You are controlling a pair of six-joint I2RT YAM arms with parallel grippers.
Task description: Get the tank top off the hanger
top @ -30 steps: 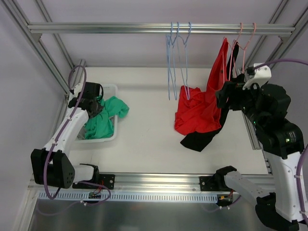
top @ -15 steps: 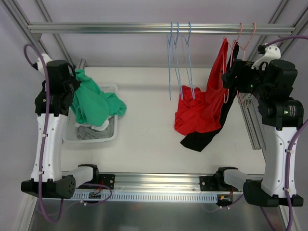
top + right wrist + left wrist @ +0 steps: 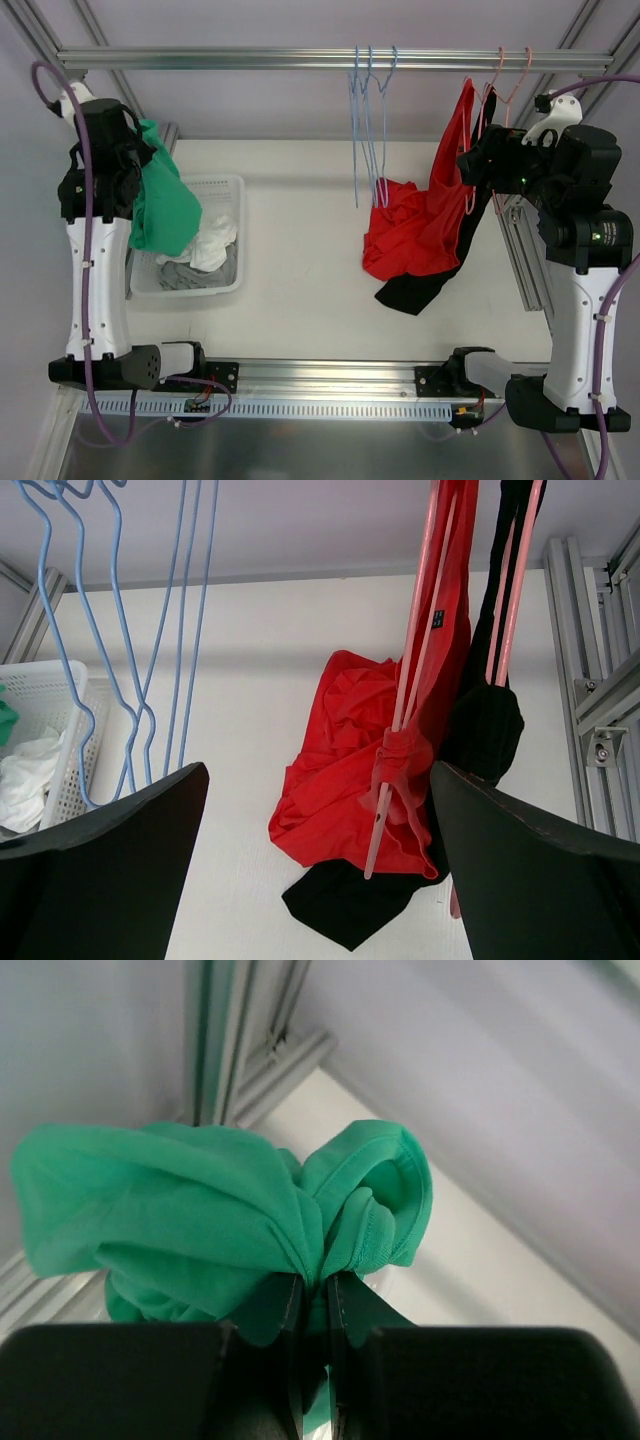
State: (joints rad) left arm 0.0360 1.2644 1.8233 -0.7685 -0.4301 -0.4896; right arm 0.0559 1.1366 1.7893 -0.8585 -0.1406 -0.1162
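Note:
A red tank top [image 3: 420, 225] hangs from a pink hanger [image 3: 497, 80] on the rail at the right, and its lower part is bunched on the table. In the right wrist view the red tank top [image 3: 350, 770] is knotted around the pink hanger [image 3: 415, 660]. A black garment [image 3: 415, 290] hangs on a second pink hanger beside it. My right gripper [image 3: 470, 170] is open and empty just right of the red top, its jaws wide apart [image 3: 318, 780]. My left gripper [image 3: 138, 160] is shut on a green garment [image 3: 200, 1210], held high at the far left.
Several empty blue hangers [image 3: 370, 120] hang from the rail [image 3: 250, 58] at centre. A white basket [image 3: 225, 185] with white and grey clothes stands at the left under the green garment [image 3: 160, 205]. Frame posts stand at both sides.
My left arm has lifted the green garment out of the basket, up and to the left. My right arm rose toward the pink hangers, then held still.

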